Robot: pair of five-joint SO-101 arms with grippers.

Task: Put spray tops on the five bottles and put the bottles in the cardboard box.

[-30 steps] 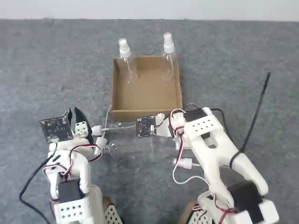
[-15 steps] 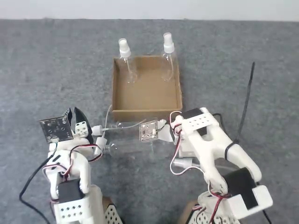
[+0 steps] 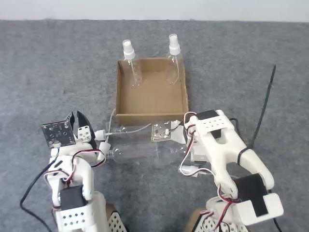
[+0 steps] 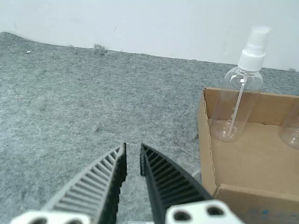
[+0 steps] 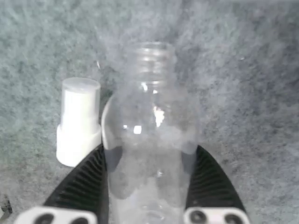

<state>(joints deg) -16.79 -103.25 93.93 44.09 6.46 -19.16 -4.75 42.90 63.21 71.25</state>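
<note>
1. Far left: the grey carpet (image 3: 58, 63) is open from the left edge to the box. A white wall (image 3: 154, 9) bounds the far side.
2. The left gripper (image 4: 133, 148) sits at near left over bare carpet. Its jaws are a narrow slit apart with nothing between them.
3. Just right of it, a loose spray top (image 3: 100, 134) lies on the carpet. Its thin tube trails right toward the box's near wall.
4. A lying bottle (image 3: 133, 151), clear, is on the carpet between the two arms, neck toward the left arm.
5. Centre: the cardboard box (image 3: 151, 117) is open-topped with its floor mostly bare. The left capped bottle (image 3: 131, 67) stands upright in the far-left corner. The right capped bottle (image 3: 173, 60) stands upright in the far-right corner. The two are well apart.
6. The right gripper (image 5: 149, 151) is clamped on an uncapped bottle (image 5: 149, 107), one finger on each side of the body, open neck pointing away from the wrist. A second spray top (image 5: 78, 121) lies just beside it; I can't tell if they touch.
7. Far right: a black cable (image 3: 263, 111) juts out from the right arm, with open carpet beyond it to the right edge.
</note>
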